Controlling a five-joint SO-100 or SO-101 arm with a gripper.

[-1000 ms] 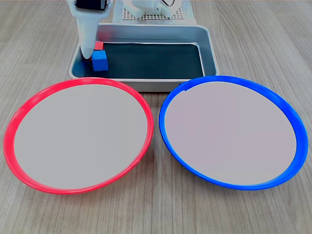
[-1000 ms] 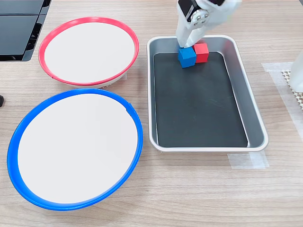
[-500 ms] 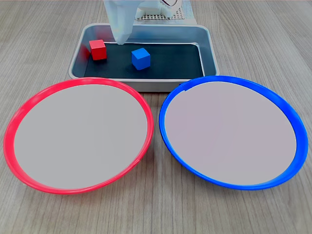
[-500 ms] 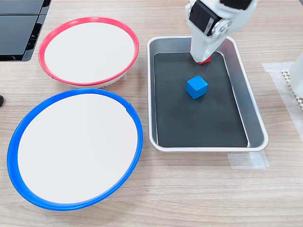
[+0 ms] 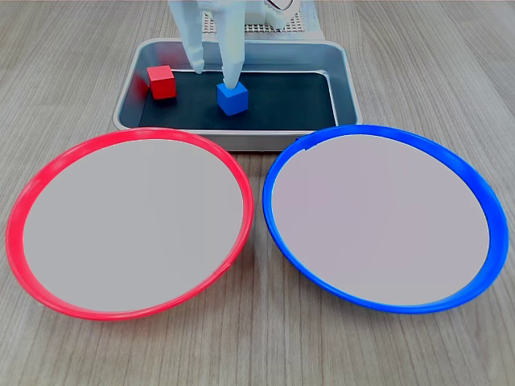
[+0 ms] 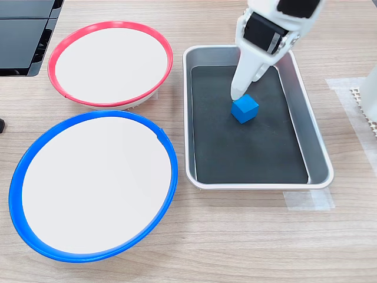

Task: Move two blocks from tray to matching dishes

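White tool point(image 5: 213, 74) points downward from above, its two tapered fingers point(image 5: 232, 48) spread apart, holding nothing

- A lab-style robot test bench: pale wood-grain tabletop point(image 6: 247, 236).
- Clear tape point(image 6: 309, 200) below the gripper point(image 5: 213, 74) secures the tray point(image 6: 318, 159).
- White perforated mat point(image 5: 249, 28) behind it.
- Black equipment point(image 6: 23, 35) far off.

Red block point(image 5: 162, 82) and blue block point(image 5: 232, 97) sit apart in tray point(image 5: 344, 80).
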